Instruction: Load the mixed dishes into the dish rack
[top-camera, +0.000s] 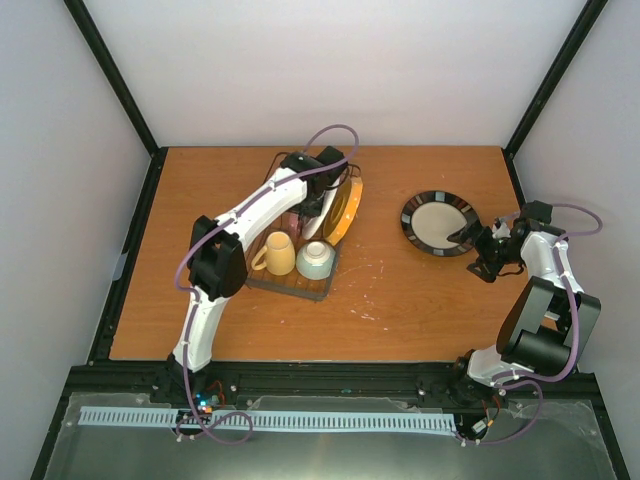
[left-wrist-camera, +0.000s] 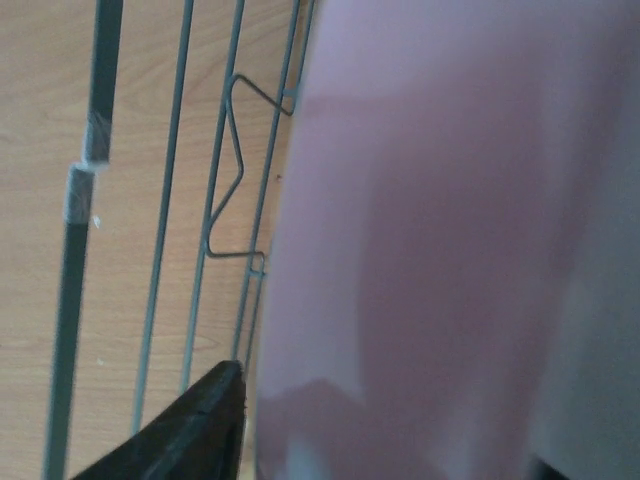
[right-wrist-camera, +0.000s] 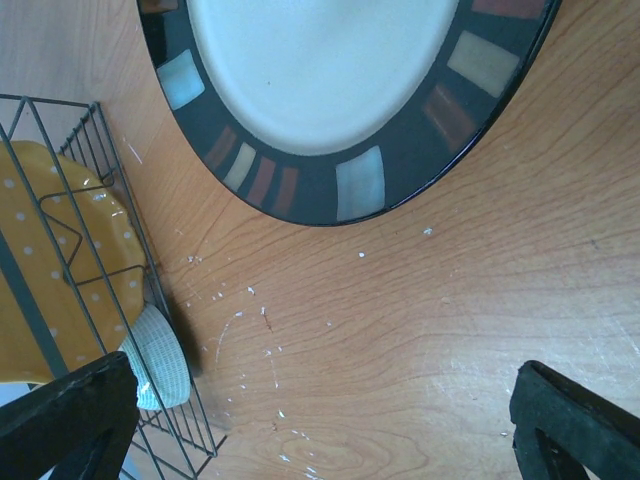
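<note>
The dark wire dish rack (top-camera: 290, 285) sits left of centre. In it stand a yellow mug (top-camera: 278, 254), a mint-green bowl (top-camera: 316, 259) and the orange dotted plate (top-camera: 347, 208) on edge. My left gripper (top-camera: 312, 203) reaches down into the rack's far half. In the left wrist view one black finger (left-wrist-camera: 190, 435) presses against the pink plate (left-wrist-camera: 450, 250), which fills the frame beside the rack wires (left-wrist-camera: 165, 200). The dark-rimmed, beige-centred plate (top-camera: 438, 222) lies flat on the table. My right gripper (top-camera: 478, 245) is open and empty just beside its near-right rim (right-wrist-camera: 320, 70). That striped plate is in plain view.
The orange plate (right-wrist-camera: 50, 280), the bowl (right-wrist-camera: 160, 360) and the rack's corner show at the left of the right wrist view. White flecks mark the wood between rack and plate. Black frame posts and pale walls close in the table.
</note>
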